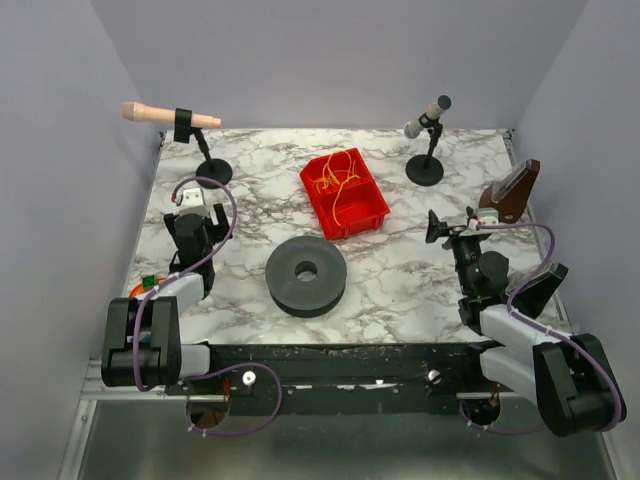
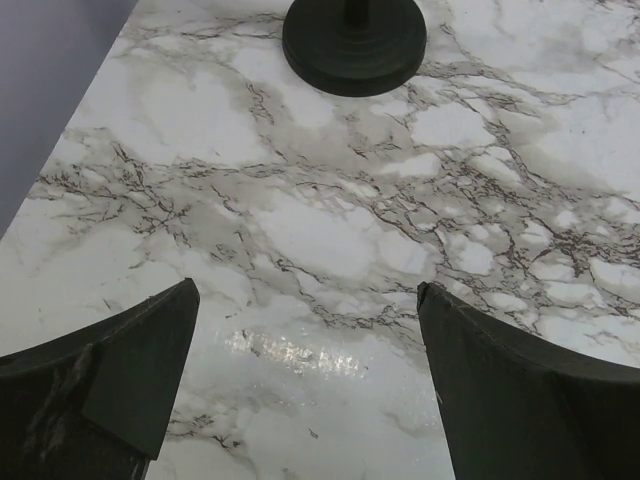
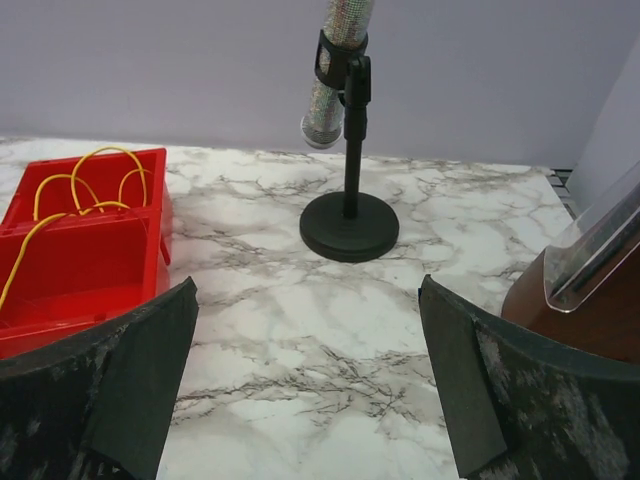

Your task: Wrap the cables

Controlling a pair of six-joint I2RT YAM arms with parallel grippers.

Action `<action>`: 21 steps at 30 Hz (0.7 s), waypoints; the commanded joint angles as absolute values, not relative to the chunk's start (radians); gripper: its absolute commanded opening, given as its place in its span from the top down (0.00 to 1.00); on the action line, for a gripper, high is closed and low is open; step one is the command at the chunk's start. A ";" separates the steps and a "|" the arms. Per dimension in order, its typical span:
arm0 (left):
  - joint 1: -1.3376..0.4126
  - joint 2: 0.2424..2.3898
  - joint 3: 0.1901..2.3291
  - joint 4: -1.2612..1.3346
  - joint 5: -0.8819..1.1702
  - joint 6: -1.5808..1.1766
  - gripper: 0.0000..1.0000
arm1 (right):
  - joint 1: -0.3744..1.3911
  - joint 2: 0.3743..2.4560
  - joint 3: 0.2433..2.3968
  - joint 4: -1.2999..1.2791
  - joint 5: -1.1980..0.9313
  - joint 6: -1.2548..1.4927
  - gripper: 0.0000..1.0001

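Observation:
Thin yellow-orange cables (image 1: 335, 172) lie tangled in a red bin (image 1: 357, 219) at the table's back middle. In the right wrist view the cables (image 3: 88, 205) loop over the bin (image 3: 85, 265) at the left. A dark grey spool (image 1: 306, 275) lies flat in front of the bin. My left gripper (image 1: 190, 206) is open and empty over the marble at the left, near a mic stand base (image 2: 354, 45). In its own view the left gripper (image 2: 308, 300) holds nothing. My right gripper (image 1: 447, 228) is open and empty at the right, and in its own view the right gripper (image 3: 308, 295) faces the other mic stand.
A tan microphone on a stand (image 1: 170, 115) is at the back left. A silver microphone on a stand (image 1: 428, 118) is at the back right, also in the right wrist view (image 3: 345, 100). A brown holder with a clear plate (image 1: 510, 192) stands at the right edge, also seen from the right wrist (image 3: 590, 290).

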State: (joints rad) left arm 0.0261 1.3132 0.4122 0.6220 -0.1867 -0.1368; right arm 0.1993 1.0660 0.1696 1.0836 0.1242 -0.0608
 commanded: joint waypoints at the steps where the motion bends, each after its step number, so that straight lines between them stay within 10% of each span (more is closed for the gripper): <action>1: 0.029 1.292 0.494 0.453 -0.235 -0.181 0.01 | 0.203 1.048 0.199 1.089 0.051 -0.052 0.00; 11: 0.031 1.227 0.570 0.316 -0.023 -0.006 0.01 | 0.204 1.012 0.538 0.637 -0.262 -0.041 0.00; 21: 0.029 1.253 0.853 -0.056 0.146 0.098 0.01 | 0.278 1.458 1.225 0.194 -0.453 -0.032 0.00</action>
State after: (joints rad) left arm 0.0261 1.2491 0.7719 0.1291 0.0242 0.0532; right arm 0.2390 1.2774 1.0180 0.4828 -0.3859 -0.0235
